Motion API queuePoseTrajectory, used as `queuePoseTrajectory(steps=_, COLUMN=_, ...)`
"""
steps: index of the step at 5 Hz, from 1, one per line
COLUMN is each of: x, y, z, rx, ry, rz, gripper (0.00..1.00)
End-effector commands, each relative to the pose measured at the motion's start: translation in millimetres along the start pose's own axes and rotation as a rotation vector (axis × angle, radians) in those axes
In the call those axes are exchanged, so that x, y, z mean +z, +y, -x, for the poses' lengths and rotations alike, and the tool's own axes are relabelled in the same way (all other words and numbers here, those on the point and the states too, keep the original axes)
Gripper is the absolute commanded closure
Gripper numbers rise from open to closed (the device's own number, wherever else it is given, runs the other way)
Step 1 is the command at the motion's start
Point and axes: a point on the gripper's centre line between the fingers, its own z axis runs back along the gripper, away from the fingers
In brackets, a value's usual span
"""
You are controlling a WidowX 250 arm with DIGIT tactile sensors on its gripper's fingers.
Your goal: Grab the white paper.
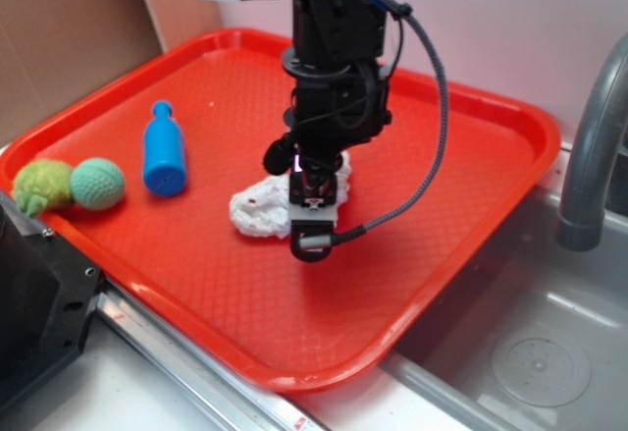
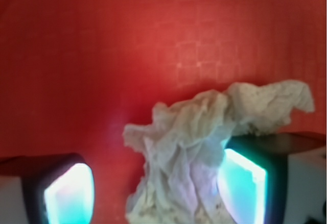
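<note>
White paper (image 2: 176, 152) between parted pincer (image 2: 153, 188) fingers

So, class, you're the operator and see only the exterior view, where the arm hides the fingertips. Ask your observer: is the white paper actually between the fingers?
Observer: Yes. In the wrist view the white paper lies between the two fingers.
Operator: Is either pad touching it?
Observer: The pad at the picture's right is against the paper. The one at the left has bare red tray between it and the paper.
Operator: So it hasn't closed?
Observer: Correct, the gripper is open, and one end of the paper trails out past the right-side pad.
</note>
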Motion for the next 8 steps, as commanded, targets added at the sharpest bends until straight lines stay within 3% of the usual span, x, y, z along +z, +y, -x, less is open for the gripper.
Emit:
queuePoseTrajectory(steps=1, x=13, y=21, z=29, rx=0.158, ry=0.092, rz=-0.141, gripper=0.00)
queuePoseTrajectory(steps=2, x=12, y=20, z=33, rx=0.203, ry=0.099, rz=-0.117, gripper=1.00)
queuePoseTrajectory(steps=4, x=7, y=22, z=32, rx=0.199, ry=0.074, rz=-0.061, gripper=1.00)
queuePoseTrajectory(steps=5, x=33, y=16, z=42, rx=0.186, ry=-0.142, rz=-0.038, gripper=0.00)
queuePoseTrajectory(steps=6, x=78, y=10, z=60, rx=0.111, ry=-0.359, rz=-0.171, gripper=0.00)
queuePoseTrajectory(steps=7, x=91, y=9, z=62, rx=0.008, ry=-0.457, rz=-0.216, gripper=0.00)
queuePoseTrajectory(steps=8, x=66, y=9, z=40, rx=-0.051, ry=-0.447, rz=-0.146, gripper=0.00)
